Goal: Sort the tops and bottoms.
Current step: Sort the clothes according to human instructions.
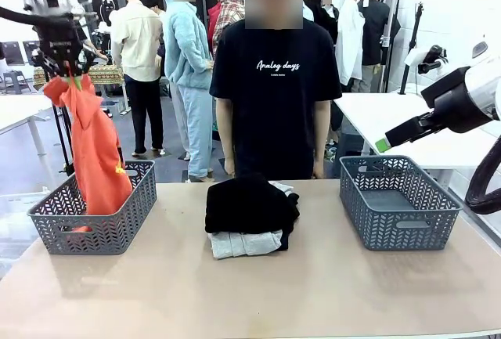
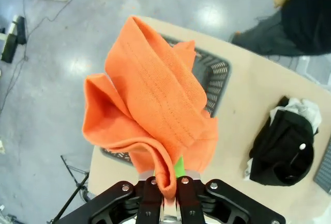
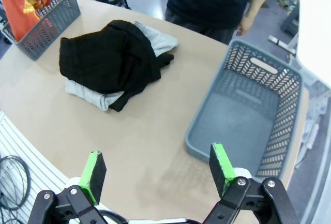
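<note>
My left gripper (image 1: 66, 69) (image 2: 166, 195) is shut on the orange top (image 1: 95, 147) (image 2: 150, 105), which hangs from it with its lower end inside the left grey basket (image 1: 117, 233) (image 2: 217, 76). In the middle of the table a black bottom (image 1: 249, 204) (image 3: 111, 58) lies on a light grey top (image 1: 244, 243) (image 3: 95, 94). My right gripper (image 3: 158, 172) is open and holds nothing, raised above the table's right side near the right grey basket (image 1: 399, 202) (image 3: 248, 115). One green-tipped finger (image 1: 383, 145) of it shows in the front view.
A person in a black T-shirt (image 1: 270, 81) with white lettering stands at the far edge behind the pile. The right basket holds nothing. Bare tabletop (image 1: 313, 292) lies in front of the pile and between the baskets.
</note>
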Motion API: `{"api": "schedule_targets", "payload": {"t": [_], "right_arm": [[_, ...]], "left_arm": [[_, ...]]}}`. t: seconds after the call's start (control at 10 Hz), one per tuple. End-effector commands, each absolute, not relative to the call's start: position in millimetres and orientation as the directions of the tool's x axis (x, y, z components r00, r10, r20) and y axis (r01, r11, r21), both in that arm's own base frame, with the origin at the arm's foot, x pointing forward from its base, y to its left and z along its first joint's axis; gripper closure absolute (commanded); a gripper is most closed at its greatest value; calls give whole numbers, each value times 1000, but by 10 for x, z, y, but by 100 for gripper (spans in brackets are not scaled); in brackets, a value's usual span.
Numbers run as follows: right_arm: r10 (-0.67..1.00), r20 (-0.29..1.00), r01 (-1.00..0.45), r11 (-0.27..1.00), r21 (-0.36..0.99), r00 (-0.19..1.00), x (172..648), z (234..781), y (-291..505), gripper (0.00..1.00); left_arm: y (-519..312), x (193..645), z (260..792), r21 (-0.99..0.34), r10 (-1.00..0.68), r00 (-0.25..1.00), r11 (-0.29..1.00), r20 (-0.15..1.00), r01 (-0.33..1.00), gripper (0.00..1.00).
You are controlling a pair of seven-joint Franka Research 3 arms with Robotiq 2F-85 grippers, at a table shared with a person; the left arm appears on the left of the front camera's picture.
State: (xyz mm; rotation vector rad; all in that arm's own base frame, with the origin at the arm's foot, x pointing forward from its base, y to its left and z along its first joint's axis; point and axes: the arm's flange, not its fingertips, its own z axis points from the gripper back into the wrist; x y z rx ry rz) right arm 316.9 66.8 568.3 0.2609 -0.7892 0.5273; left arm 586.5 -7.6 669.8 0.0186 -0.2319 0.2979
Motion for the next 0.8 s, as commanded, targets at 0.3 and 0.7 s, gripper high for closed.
{"api": "schedule_targets", "payload": {"t": [0.3,0.7], "right_arm": [[335,739,-546,836,52,585,3181,5677,685,0],[335,739,-546,836,52,585,3181,5677,685,0]], "left_arm": [[451,6062,5583,-80,152,966,987,208,-138,100],[401,6088,5222,-176,119,982,980,146,-92,100]]}}
